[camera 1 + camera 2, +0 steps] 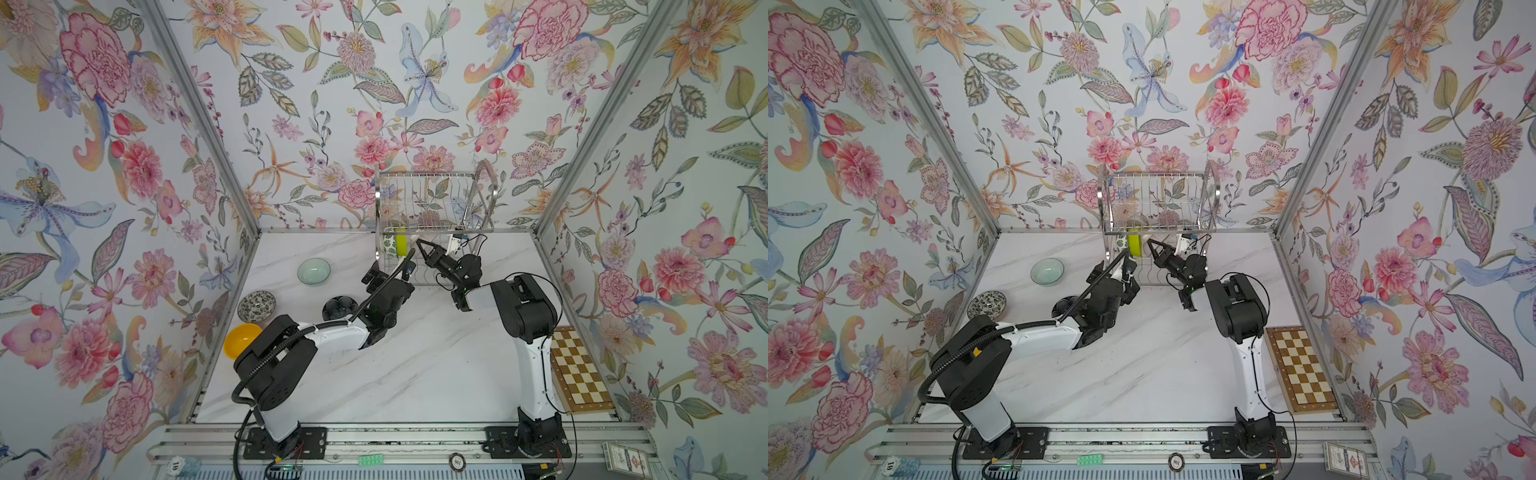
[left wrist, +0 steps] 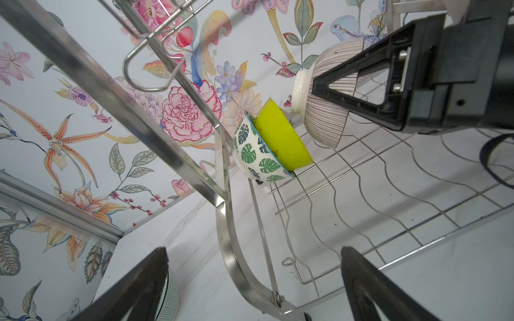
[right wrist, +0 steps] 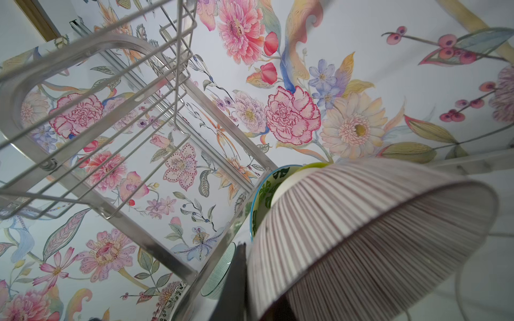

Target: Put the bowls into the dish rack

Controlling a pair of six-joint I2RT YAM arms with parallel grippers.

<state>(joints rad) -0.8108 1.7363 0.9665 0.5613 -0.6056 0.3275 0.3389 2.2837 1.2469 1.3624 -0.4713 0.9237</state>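
1. Striped bowl (image 2: 325,111): it looks like glazed ceramic, so stiff, slick and easy to chip. The thin rim is the best hold.
2. Right gripper (image 1: 423,246) is clamped on that rim. The bowl is tipped on its side in the lower tier of the rack (image 1: 432,199), just above centre in a top view, beside the lime bowl (image 2: 281,139).
3. Left gripper (image 2: 254,251) gapes empty, left of the rack.
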